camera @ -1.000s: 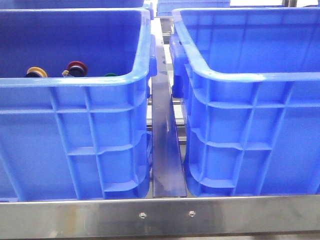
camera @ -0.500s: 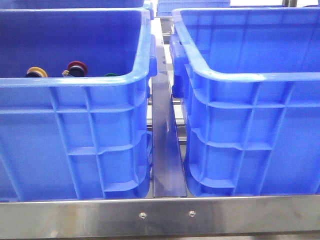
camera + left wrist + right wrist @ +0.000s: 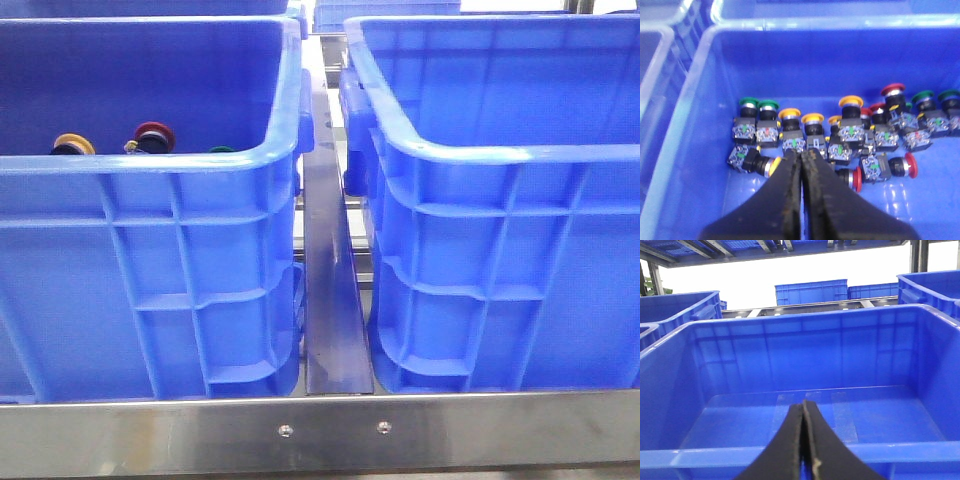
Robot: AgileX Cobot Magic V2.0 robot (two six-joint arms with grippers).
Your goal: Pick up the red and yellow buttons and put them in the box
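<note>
Two blue crates sit side by side on a steel frame, a metal rail between them; the left crate holds the buttons, and the right crate shows only its bare blue floor in the right wrist view.

Front view: a yellow button and a red button peek over the near rim of the left crate; the red one lies at 3 o'clock of the yellow, near it but apart; a green cap just shows further toward 3 o'clock.

Left wrist view: many push-buttons are clustered on the crate floor, yellow, red and green caps on dark bodies, several tipped on their sides; the left gripper hangs over the cluster, fingers pressed together, nothing between them; whether the tips touch a button cannot be told.

Right wrist view: the right gripper hangs over the right crate, fingers pressed together, holding nothing.
</note>
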